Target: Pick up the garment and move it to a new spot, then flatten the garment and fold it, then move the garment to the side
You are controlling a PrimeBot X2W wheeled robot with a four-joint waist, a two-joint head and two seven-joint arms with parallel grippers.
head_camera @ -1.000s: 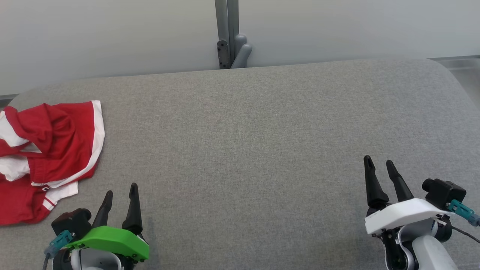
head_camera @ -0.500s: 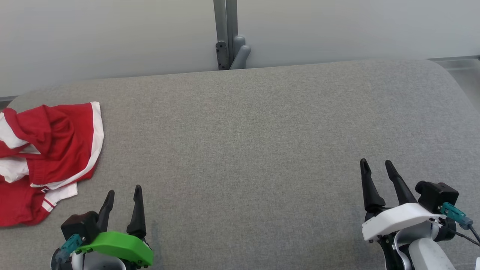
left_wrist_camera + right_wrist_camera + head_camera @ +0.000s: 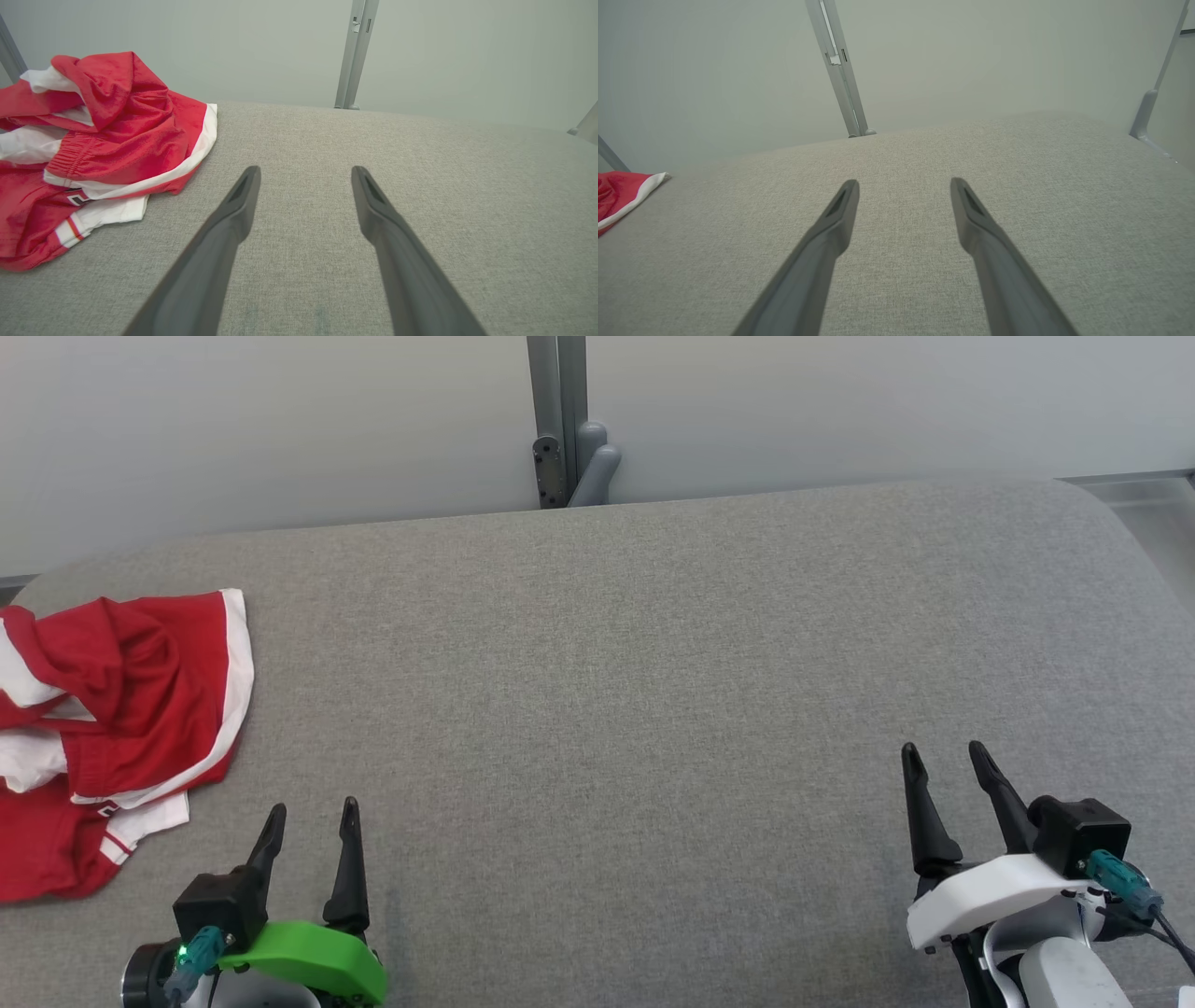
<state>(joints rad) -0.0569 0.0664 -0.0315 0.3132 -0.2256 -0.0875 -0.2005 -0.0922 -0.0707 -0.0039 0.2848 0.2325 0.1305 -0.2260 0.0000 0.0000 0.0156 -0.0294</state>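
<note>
Crumpled red-and-white shiny fabric garment (image 3: 121, 709) lies bunched at the far left end of the grey fabric-covered table (image 3: 607, 691), and the head view's edge cuts part of it off. Green-shelled left gripper (image 3: 314, 805) sits near the garment's lower right corner, not touching it, with its fingers spread and nothing between them. White-shelled right gripper (image 3: 943, 747) is well apart at the table's right side, fingers likewise spread and empty. Grey metal post (image 3: 557, 420) stands behind the table against a pale wall.

- Left edge of the counter (image 3: 607, 663): a crumpled red-and-white garment (image 3: 140, 691).
- Front-left corner: left pincer (image 3: 314, 806), fingers apart, empty.
- Front-right corner: right pincer (image 3: 943, 748), fingers apart, empty.
</note>
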